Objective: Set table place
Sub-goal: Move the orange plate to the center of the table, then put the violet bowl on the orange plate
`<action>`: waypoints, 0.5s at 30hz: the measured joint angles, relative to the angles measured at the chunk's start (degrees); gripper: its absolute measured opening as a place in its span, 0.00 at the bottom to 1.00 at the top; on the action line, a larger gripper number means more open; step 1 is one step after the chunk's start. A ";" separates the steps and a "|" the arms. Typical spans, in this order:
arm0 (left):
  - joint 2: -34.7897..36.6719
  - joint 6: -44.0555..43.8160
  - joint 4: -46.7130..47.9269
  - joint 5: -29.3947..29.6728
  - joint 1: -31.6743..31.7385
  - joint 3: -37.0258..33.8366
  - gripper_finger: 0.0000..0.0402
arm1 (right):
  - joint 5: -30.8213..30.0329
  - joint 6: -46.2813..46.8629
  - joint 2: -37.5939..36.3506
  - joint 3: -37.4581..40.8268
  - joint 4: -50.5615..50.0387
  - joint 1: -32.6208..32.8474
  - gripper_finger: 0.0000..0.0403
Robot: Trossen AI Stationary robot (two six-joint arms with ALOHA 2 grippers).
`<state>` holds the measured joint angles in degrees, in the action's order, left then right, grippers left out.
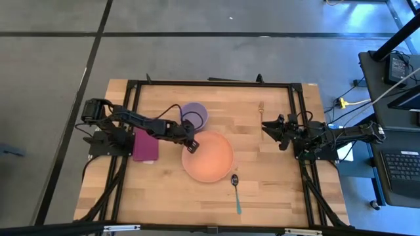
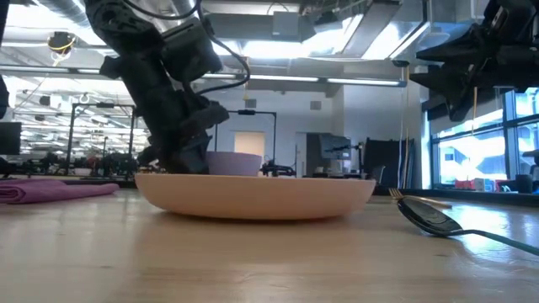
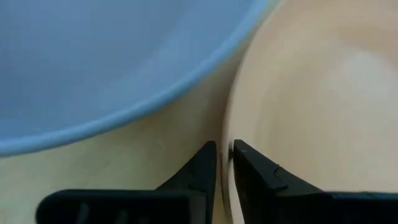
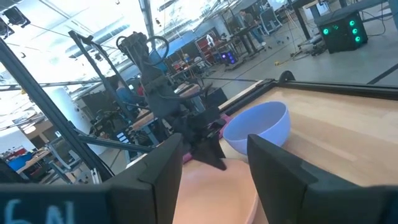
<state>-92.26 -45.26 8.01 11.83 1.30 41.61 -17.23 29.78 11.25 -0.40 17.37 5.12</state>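
Note:
The peach-orange plate (image 1: pixel 208 156) lies flat on the light wood table (image 1: pixel 275 190), and shows in the low view (image 2: pixel 253 195). My left gripper (image 1: pixel 191 145) stands at the plate's far-left rim, shut on it. The lavender bowl (image 1: pixel 194 115) stands upright just beyond it. The magenta napkin (image 1: pixel 145 145) lies flat to the left. The teal-handled spoon (image 1: pixel 235 190) lies right of the plate. The gold fork (image 1: pixel 261 110) lies at the far right. My right gripper (image 1: pixel 268 128) hangs open and empty above the table near the fork, and shows in its wrist view (image 4: pixel 214 168). My left gripper pinches the plate's rim (image 3: pixel 227 127) on the side nearest the bowl. One finger (image 3: pixel 202 168) is outside the rim over the table and the other finger (image 3: pixel 252 168) is inside over the plate. The fingers come from above, slanting from the table's left. The plate's base rests on the table.
The bowl's wall (image 3: pixel 155 93) stands close beside my left fingers. A black metal frame (image 1: pixel 210 82) edges the table. The wood near the table's front edge (image 1: pixel 170 196) is bare. A desk with a keyboard (image 1: pixel 400 164) stands beyond the right edge.

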 joint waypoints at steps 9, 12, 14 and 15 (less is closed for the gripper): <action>-0.03 1.07 4.43 -1.28 0.02 5.71 0.24 | -0.02 -0.01 0.00 0.00 -0.02 0.01 0.45; -0.03 2.53 12.27 0.08 0.02 9.14 0.25 | 0.31 -0.02 0.00 0.00 -0.02 0.00 0.45; -0.03 4.08 16.67 1.96 0.02 11.57 0.25 | 0.82 -0.02 0.00 0.00 -0.02 0.01 0.45; -0.03 4.95 18.15 2.70 0.00 12.79 0.25 | 0.88 -0.01 0.00 0.00 -0.03 0.00 0.45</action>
<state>-92.29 -40.31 26.16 14.53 1.30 54.40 -16.35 29.77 11.25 -0.40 17.34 5.12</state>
